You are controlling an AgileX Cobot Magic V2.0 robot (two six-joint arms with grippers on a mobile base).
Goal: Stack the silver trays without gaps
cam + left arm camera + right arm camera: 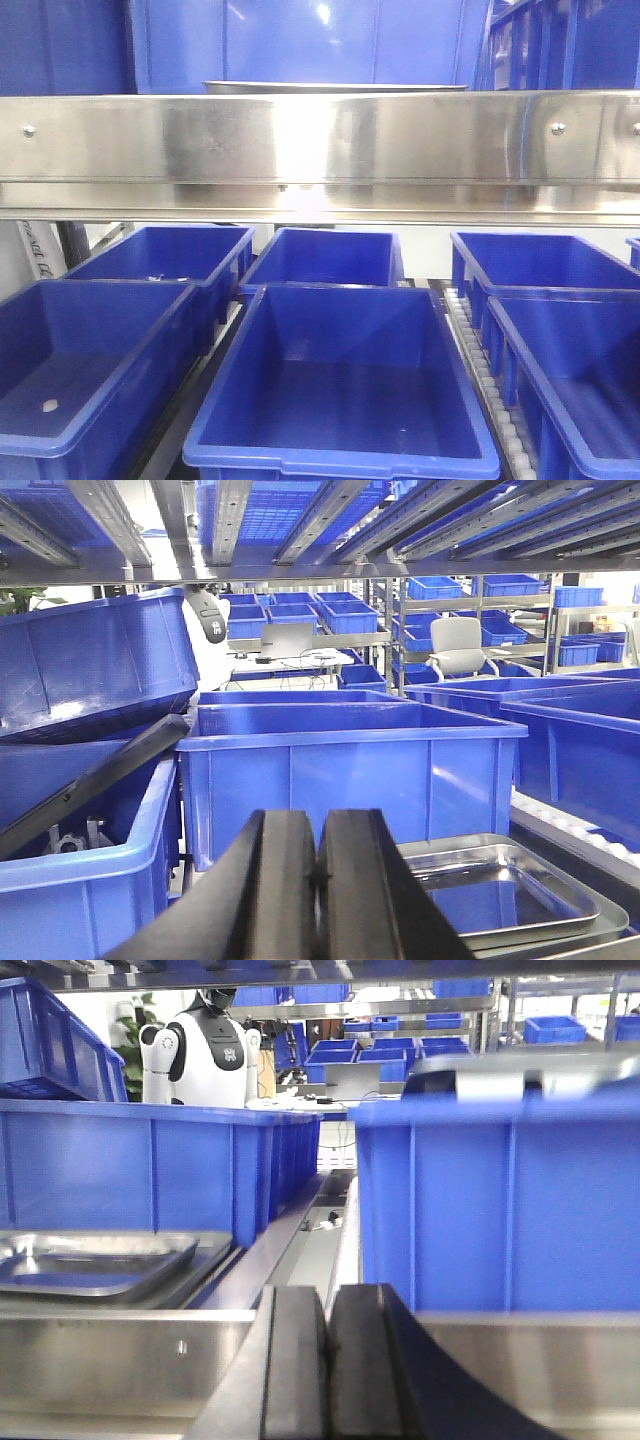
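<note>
The silver trays (pixel 505 890) lie nested one in the other in front of a blue bin (pixel 350 775), to the right of my left gripper (pixel 320 880). The left gripper is shut and empty, its black fingers pressed together. In the right wrist view the trays (pixel 95 1260) sit at the left beyond the steel rail (pixel 120 1355), beside a blue bin (pixel 150 1165). My right gripper (pixel 328 1360) is shut and empty, in front of the rail. In the front view only a thin tray rim (pixel 335 87) shows above the steel rail (pixel 320 150).
Several deep blue bins (pixel 340 380) fill the lower shelf on roller tracks (pixel 490 385). A tilted blue bin (pixel 95 660) leans at the left. A large blue bin (pixel 500 1200) stands close ahead of the right gripper. A white robot (pixel 200 1055) stands in the background.
</note>
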